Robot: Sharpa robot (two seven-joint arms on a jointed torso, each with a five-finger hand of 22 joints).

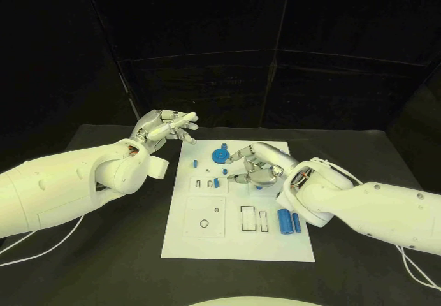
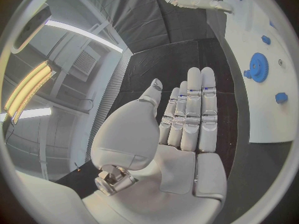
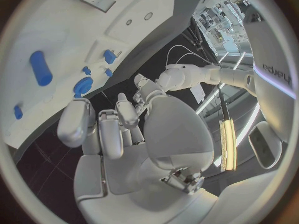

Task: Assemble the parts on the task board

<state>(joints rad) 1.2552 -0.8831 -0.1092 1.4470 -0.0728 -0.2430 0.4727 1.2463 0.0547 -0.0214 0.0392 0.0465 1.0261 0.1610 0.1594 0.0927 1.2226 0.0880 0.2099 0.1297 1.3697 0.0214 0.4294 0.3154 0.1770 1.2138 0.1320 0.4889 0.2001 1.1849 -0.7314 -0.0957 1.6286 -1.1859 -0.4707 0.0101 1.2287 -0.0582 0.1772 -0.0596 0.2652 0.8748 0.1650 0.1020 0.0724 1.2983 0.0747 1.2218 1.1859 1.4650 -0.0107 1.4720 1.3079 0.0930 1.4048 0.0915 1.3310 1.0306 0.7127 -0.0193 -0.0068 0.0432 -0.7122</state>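
White task board [image 1: 237, 245] lying lengthwise away from the robot. Near right: two blue cylinders [image 1: 289, 222], long axes running near-to-far. Mid-board: right hand [image 1: 255, 164], fingers curled above the surface; whether it grasps anything cannot be told. Beyond: blue gear [image 1: 218, 157], flat. Far left corner: left hand [image 1: 166, 129], raised, fingers straight, released.

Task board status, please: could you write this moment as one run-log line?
left hand: open, raised beside task board | right hand: fingers curled, over board near blue gear | two blue cylinders: lying on board
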